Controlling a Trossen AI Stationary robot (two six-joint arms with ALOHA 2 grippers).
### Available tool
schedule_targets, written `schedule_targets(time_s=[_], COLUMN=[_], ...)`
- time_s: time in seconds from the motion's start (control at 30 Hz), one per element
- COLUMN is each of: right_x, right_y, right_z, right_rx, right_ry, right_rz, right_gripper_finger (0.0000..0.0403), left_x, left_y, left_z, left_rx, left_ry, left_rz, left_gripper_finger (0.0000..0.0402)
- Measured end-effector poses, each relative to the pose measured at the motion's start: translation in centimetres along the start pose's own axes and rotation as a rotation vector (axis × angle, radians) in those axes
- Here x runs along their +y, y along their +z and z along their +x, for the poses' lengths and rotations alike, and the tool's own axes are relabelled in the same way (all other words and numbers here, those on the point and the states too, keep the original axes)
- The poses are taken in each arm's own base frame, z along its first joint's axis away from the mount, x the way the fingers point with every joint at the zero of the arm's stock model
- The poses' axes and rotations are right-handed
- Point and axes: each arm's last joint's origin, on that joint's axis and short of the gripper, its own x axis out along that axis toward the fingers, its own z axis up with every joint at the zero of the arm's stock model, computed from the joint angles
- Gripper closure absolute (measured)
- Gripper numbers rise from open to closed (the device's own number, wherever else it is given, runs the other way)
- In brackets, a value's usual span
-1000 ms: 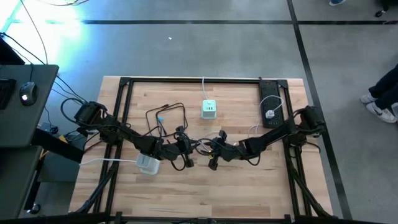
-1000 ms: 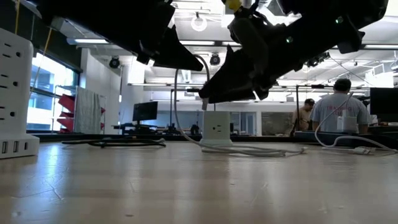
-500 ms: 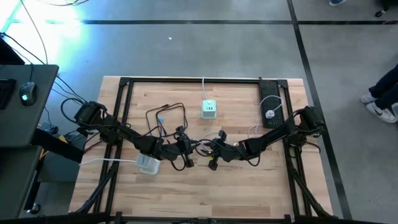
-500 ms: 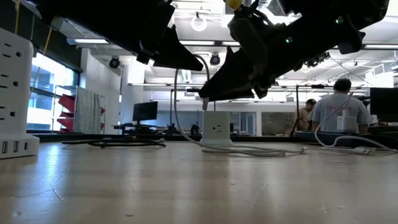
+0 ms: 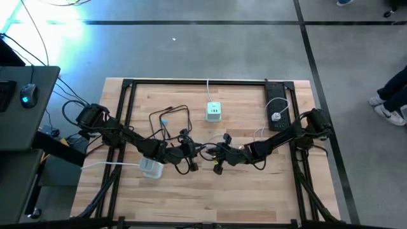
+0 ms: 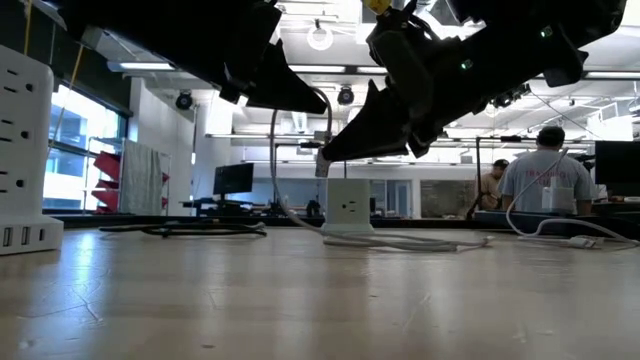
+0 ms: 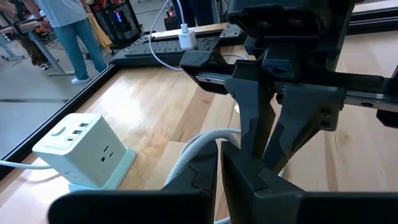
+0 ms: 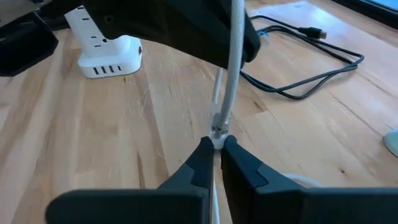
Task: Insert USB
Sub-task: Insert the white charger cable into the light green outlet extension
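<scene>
The right gripper [image 8: 216, 163] pinches the white USB cable [image 8: 231, 68] at its plug above mid-tabletop; the left gripper [image 7: 219, 163] clamps the same cable nearby. The cube charger [image 5: 213, 112] sits toward the far edge. Tension between arms could twist the plug, misaligning insertion.

no readable text, labels, brands or numbers on anything in these views
</scene>
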Motion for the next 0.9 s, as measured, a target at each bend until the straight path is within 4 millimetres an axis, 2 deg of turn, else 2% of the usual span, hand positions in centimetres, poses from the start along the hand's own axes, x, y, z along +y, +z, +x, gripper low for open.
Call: schedule_targets(time_s=[0.2,0.27,0.53,0.67,0.77,0.9], right_x=[-0.01,0.00,0.27,0.10,-0.10,-0.36], right_y=[0.00,0.00,-0.09,-0.04,0.21,0.24], right_z=[0.00,0.00,0.04,0.19,0.37,0.58], right_rx=[-0.001,0.000,0.031,0.029,0.016,0.033], right_ry=[-0.002,0.000,0.139,0.185,0.222,0.312], right_rz=[0.002,-0.011,-0.235,-0.384,-0.403,-0.400], right_gripper_finger=[0.0399,0.0387,0.0265,0.0225,0.0219,0.0237], left_x=[0.00,0.00,-0.16,-0.18,-0.16,-0.20], left_y=[0.00,0.00,0.02,0.09,0.09,0.09], left_z=[0.00,0.00,-0.03,0.04,0.09,0.08], left_rx=[0.000,0.000,0.001,0.001,0.002,0.001], left_ry=[0.000,0.000,-0.060,-0.129,-0.139,-0.152], left_rz=[0.000,0.000,0.049,0.047,0.046,0.055], left_gripper_finger=[0.0402,0.0402,0.0402,0.0402,0.0402,0.0402])
